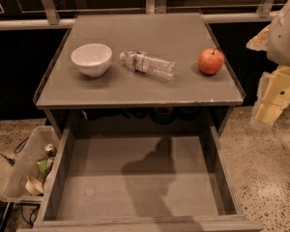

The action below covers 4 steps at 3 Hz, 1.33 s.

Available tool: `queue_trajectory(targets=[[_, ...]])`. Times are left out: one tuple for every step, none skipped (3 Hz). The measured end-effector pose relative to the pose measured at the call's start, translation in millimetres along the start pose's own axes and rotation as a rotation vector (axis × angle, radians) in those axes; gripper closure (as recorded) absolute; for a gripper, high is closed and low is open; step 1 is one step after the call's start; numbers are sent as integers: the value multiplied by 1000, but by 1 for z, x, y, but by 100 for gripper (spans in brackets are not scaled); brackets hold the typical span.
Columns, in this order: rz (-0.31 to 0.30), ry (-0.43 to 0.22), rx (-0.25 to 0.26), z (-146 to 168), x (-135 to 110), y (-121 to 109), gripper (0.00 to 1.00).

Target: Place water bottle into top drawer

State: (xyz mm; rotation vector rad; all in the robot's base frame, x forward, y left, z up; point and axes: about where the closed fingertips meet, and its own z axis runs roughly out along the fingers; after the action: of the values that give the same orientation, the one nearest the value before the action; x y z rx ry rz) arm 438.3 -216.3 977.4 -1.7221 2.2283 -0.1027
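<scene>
The water bottle (149,65) lies on its side in the middle of the grey tabletop (135,88), with its white cap pointing left toward the bowl. The top drawer (183,187) is pulled out below the tabletop; its flat grey bottom is bare apart from a shadow. My gripper (274,96) hangs at the right edge of the view, beside the table's right side and well to the right of the bottle. It touches nothing and holds nothing that I can see.
A white bowl (92,59) stands left of the bottle and a red apple (211,61) right of it. A translucent plastic bin (20,170) of trash sits on the floor left of the drawer. A railing runs behind the table.
</scene>
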Motion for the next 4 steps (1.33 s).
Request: queue_trajectory(targets=[[0, 0, 0, 0, 0, 0, 0], [1, -16, 3, 0, -4, -3, 0], [23, -61, 4, 4, -9, -14, 0], [78, -91, -2, 28, -22, -41, 0]])
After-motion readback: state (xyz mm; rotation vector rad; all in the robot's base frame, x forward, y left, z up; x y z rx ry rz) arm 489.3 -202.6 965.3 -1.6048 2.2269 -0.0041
